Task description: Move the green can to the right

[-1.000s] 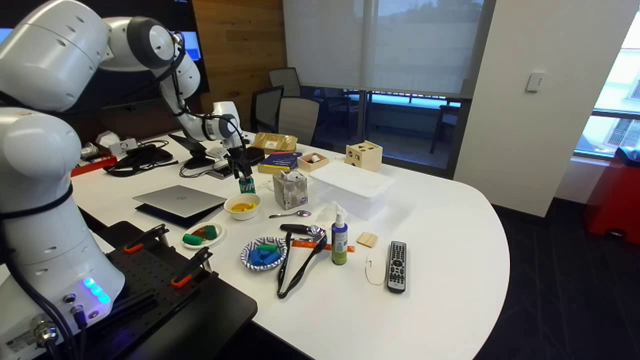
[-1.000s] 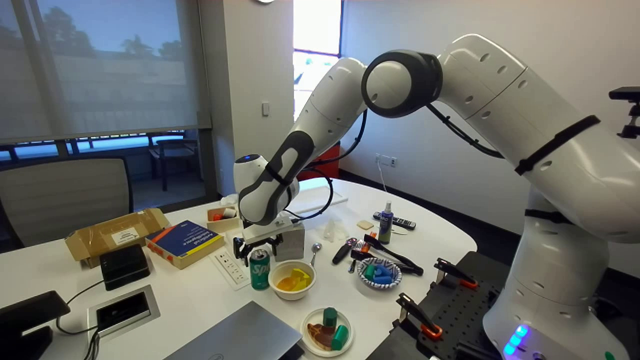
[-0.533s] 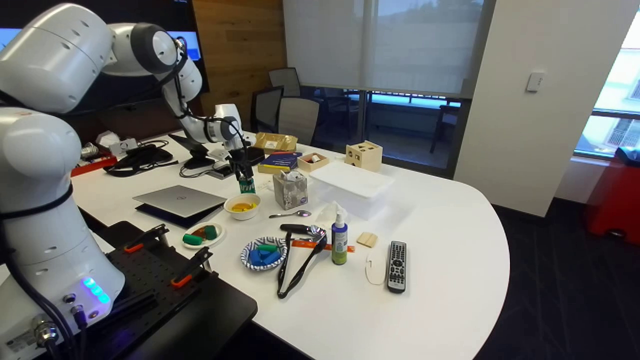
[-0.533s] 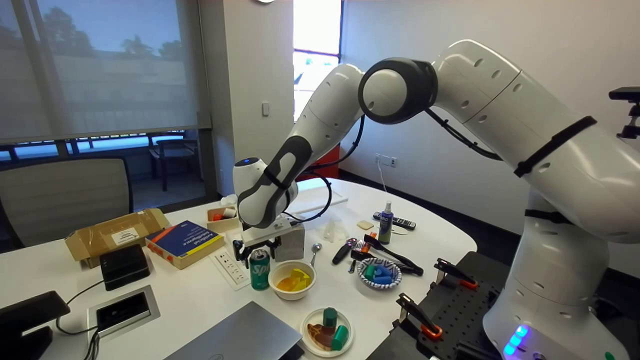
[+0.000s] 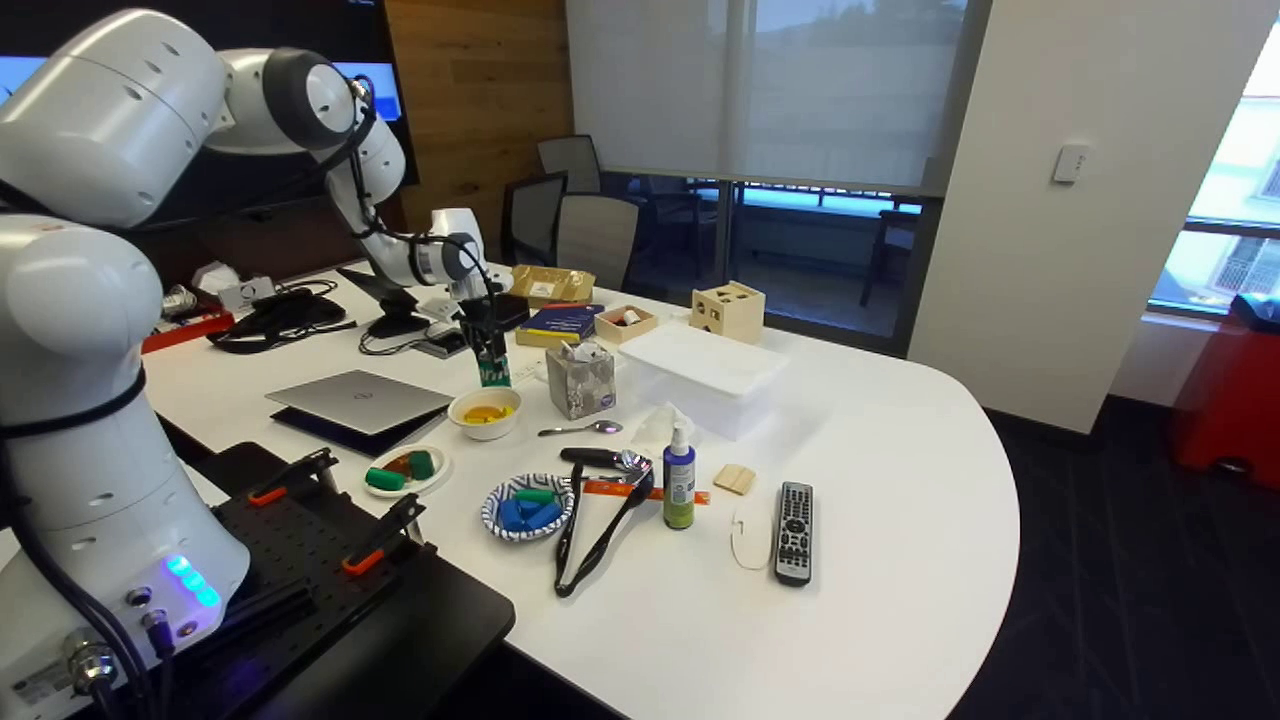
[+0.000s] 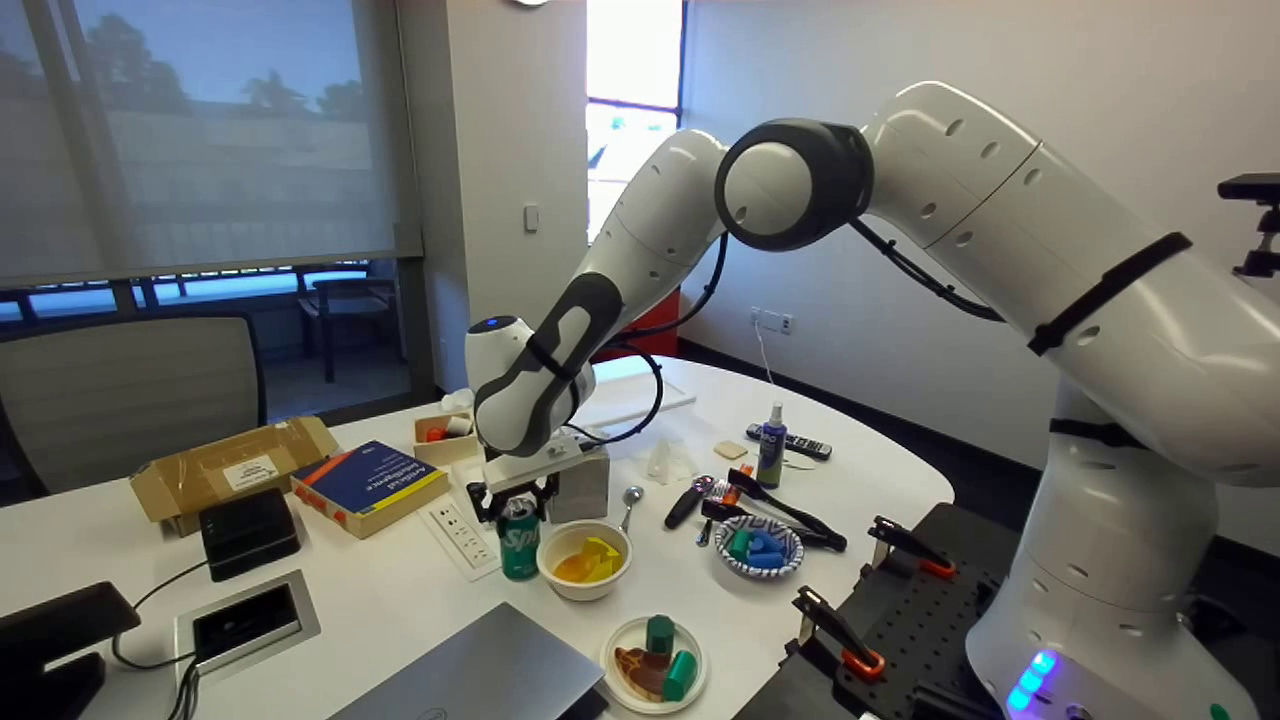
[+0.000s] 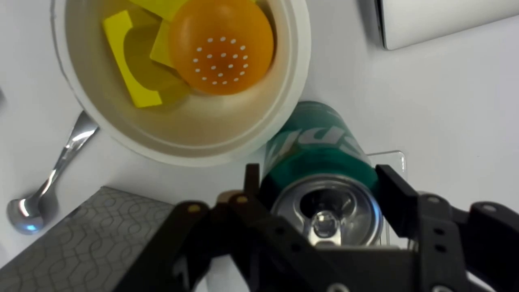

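The green can (image 7: 318,156) stands upright on the table close beside a white bowl (image 7: 227,152); in the wrist view its silver top with the pull tab faces the camera. Both exterior views show the can, as green can (image 5: 495,378) and green can (image 6: 520,552), under the wrist. My gripper (image 7: 318,174) is shut on the can's upper part, one finger against each side. From outside, the gripper (image 6: 517,508) sits around the can's top and partly covers it. The can's base appears to rest on the table.
A tissue box (image 5: 582,382) and a spoon (image 7: 52,178) lie near the bowl. Around the can are a laptop (image 6: 480,670), a power outlet strip (image 6: 462,540) and a blue book (image 6: 372,485). Farther off stand a plastic bin (image 5: 705,365) and a spray bottle (image 5: 679,480).
The arm has lowered slightly over the can. The fingers, spread apart earlier, have closed in against the can's sides. The can itself has stayed in place.
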